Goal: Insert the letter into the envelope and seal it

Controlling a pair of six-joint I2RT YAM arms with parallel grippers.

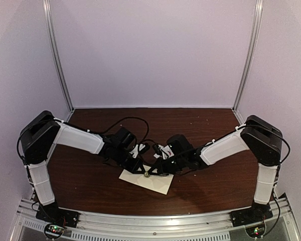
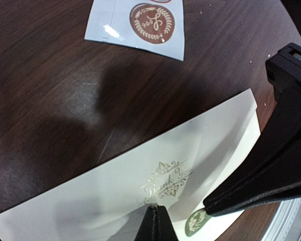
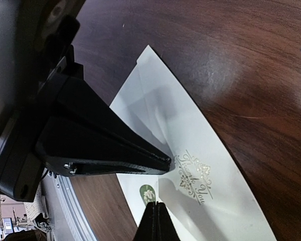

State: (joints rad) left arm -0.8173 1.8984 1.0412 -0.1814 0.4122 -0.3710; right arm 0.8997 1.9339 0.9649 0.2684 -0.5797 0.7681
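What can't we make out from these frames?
- Letter: seen in no view; if inside, the envelope hides it.
- Green sticker: left wrist view, partly under the right gripper; top view, too small.
- Sticker strip: left wrist view, cut by the top edge.
- Envelope's far end: right wrist view, cut by the bottom edge.

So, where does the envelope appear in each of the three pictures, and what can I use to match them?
Top view: the envelope lies slanted, low in the centre.
Left wrist view: the envelope fills the lower half, rising from lower left to right.
Right wrist view: the envelope runs from top centre down to lower right.
Shared landmark: the round green sticker on the envelope, only a small dot from the top.
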